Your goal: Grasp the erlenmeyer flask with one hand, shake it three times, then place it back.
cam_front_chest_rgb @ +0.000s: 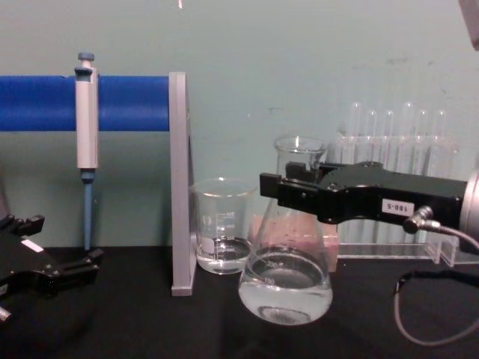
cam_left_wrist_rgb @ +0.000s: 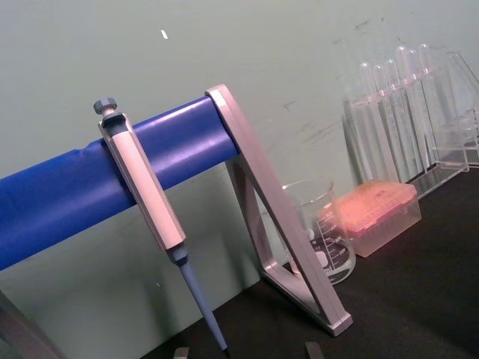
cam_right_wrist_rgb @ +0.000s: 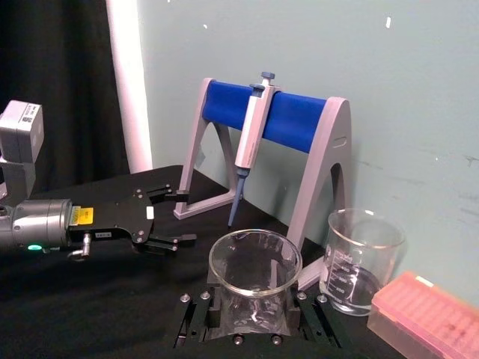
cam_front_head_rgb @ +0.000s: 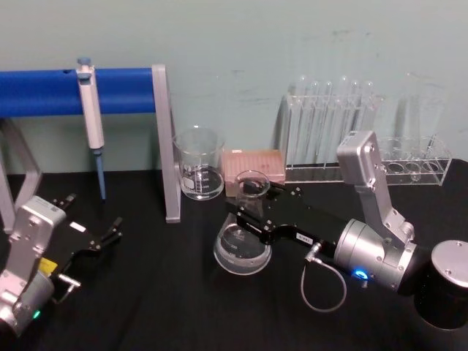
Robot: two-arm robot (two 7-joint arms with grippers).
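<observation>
Here the right gripper (cam_front_head_rgb: 252,206) is clamped around the neck of the erlenmeyer flask (cam_front_head_rgb: 241,248), held just in front of the beaker (cam_front_head_rgb: 199,164), while the left gripper (cam_front_head_rgb: 95,216) sits open far left.

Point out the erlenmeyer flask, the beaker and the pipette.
erlenmeyer flask (cam_front_chest_rgb: 286,288): chest view, on its wide base holding liquid.
beaker (cam_front_chest_rgb: 222,224): chest view, on its front glass wall.
pipette (cam_front_chest_rgb: 87,123): chest view, on its grey handle body.
</observation>
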